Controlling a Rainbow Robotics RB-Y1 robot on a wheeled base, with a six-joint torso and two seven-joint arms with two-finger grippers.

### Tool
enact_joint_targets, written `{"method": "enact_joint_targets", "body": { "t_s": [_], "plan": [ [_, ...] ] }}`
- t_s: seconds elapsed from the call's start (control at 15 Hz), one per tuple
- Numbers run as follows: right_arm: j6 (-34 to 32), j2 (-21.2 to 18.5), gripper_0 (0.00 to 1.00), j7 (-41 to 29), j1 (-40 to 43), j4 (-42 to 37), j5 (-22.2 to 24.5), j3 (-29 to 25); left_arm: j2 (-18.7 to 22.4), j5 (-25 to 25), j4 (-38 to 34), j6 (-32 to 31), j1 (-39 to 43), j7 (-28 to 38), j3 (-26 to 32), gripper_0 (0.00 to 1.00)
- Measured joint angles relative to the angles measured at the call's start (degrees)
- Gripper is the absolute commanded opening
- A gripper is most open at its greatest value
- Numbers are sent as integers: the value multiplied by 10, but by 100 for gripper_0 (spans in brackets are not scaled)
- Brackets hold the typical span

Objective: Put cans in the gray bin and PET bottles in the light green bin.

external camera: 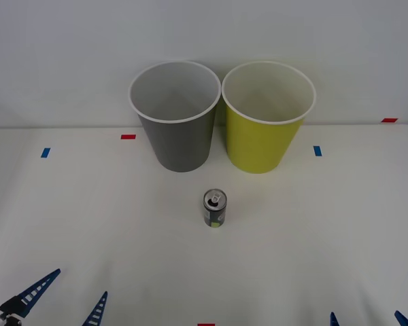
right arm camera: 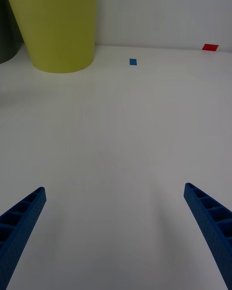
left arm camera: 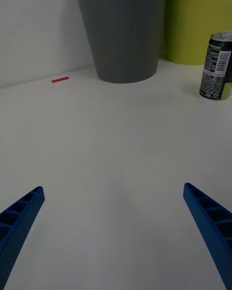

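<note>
Standing upright on the white table, the can sits alone near the middle, in front of the 2 bins and roughly level with the gap between them. We see its silver top with the pull tab from above, and a yellow-green patch low on its dark side. In the left wrist view the can shows its printed label, with its far edge cut off by the frame.

Behind it, the gray bin and the light green bin stand side by side against the pale wall, rims nearly touching; we cannot tell whether they actually meet. Both look pale inside, and from the front view nothing shows within them.

Our left claw hangs low at the near left corner of the table, its 2 blue ribbed fingers spread wide apart and holding nothing. Our right claw is at the near right edge, only its fingertips poking into the front view; the right wrist view shows its fingers equally wide apart and empty. Bare table lies between each claw and the can, with nothing in the way.

Small tape marks dot the table: a red mark and a blue mark on the left, another blue mark and a red mark on the right, and 1 more red mark cut off at the near edge.
</note>
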Motion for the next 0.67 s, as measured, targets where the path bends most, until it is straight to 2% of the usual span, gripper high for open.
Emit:
{"method": "enact_joint_targets", "body": {
  "t_s": [0.33, 0.67],
  "plan": [
    [0, 0, 100, 0, 0, 0, 0, 0, 15, 14, 3, 6, -64, -5, -42, 100],
    [0, 0, 100, 0, 0, 0, 0, 0, 17, 29, 47, 18, -181, -12, -114, 100]
  ]
}}
